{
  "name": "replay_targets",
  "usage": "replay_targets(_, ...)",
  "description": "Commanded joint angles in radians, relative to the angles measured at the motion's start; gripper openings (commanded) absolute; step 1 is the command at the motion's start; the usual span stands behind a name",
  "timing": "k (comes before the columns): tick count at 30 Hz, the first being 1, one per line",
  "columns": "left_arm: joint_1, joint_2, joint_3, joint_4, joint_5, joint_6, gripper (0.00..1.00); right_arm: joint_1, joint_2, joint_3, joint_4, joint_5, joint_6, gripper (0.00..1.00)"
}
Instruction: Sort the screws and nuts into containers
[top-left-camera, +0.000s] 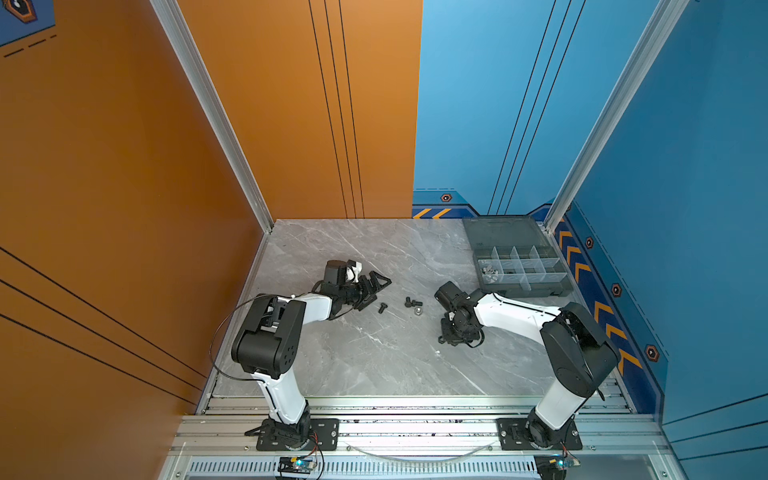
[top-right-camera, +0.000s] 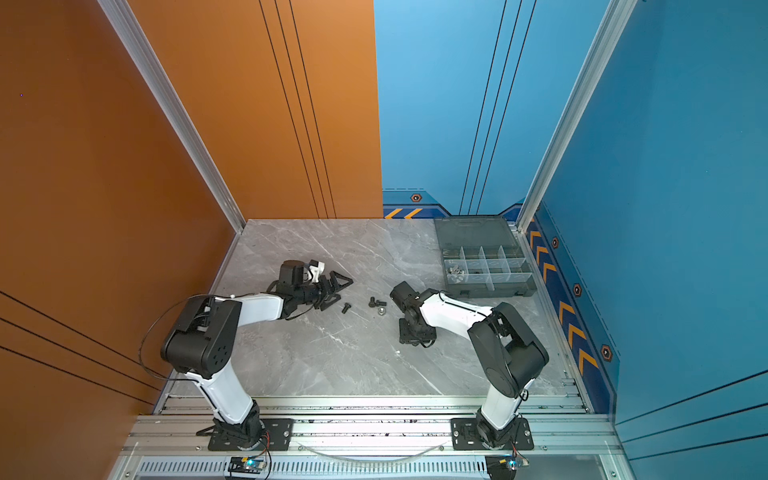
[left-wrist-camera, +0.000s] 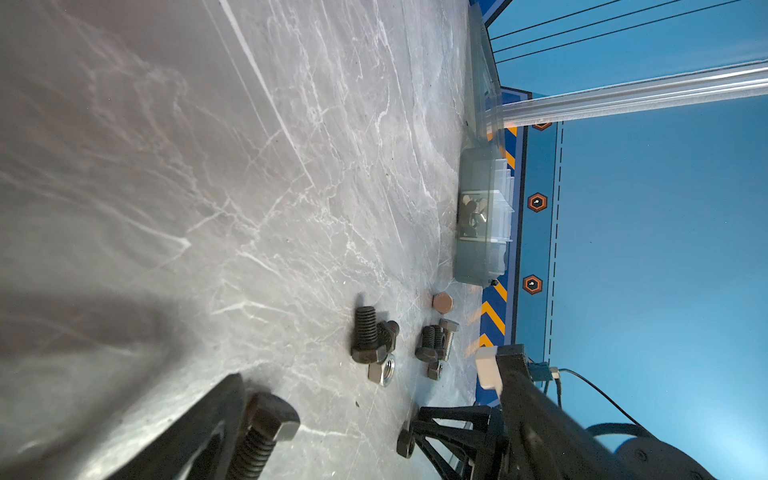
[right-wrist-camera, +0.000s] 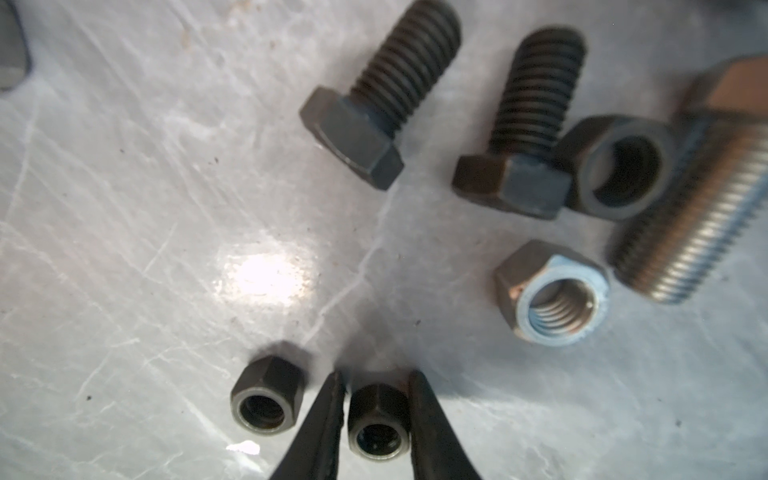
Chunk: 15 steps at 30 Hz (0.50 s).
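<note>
Nearest the robot's bases, the right gripper (right-wrist-camera: 377, 386) points down at the tabletop (right-wrist-camera: 124, 208). Its jaws are part open around a small black nut (right-wrist-camera: 378, 434), and the fingers (right-wrist-camera: 320, 428) have yet to close on its flanks. The nut sits on the marble, not yet lifted. A second black nut (right-wrist-camera: 266, 399) lies just beside the outside of one finger. That is the first hazard, since a slanted lift could catch and scatter it. The grip itself will be thin, with only the fingertips on slick hex faces, so the nut may squirt out or twist as it rises.

Just beyond lie two black screws (right-wrist-camera: 374, 104), a silver nut (right-wrist-camera: 552, 295) and a silver screw (right-wrist-camera: 685, 216), bunched closely. A dropped nut would roll in among them.

Across this pile, the left gripper (left-wrist-camera: 328, 399) is spread wide, grasping nothing, with a lone black screw (left-wrist-camera: 266, 432) lying beside one finger.

Farthest back, well apart from the hardware, stands the organizer box (top-left-camera: 528, 291), its lid open. Silver pieces (top-left-camera: 490, 268) fill one compartment. The carry is long and the dividers sit close together, so a loose release could land the nut in the wrong compartment.
</note>
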Motion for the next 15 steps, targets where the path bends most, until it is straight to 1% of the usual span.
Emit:
replay_targets(1,-0.012,0.016,0.022,0.001,-0.010,-0.005,0.98,0.011,0.030,-0.056,-0.045,-0.059,-0.010,0.29)
replay_targets(9,-0.015,0.018,0.023,0.001,-0.010,-0.005,0.98,0.012,0.028,-0.060,-0.055,-0.050,-0.008,0.29)
replay_targets(12,-0.015,0.018,0.023,0.000,-0.010,-0.004,0.98,0.011,0.027,-0.061,-0.056,-0.051,-0.008,0.27)
replay_targets(15,-0.015,0.019,0.021,0.000,-0.010,-0.003,0.98,0.011,0.025,-0.062,-0.056,-0.051,-0.007,0.20)
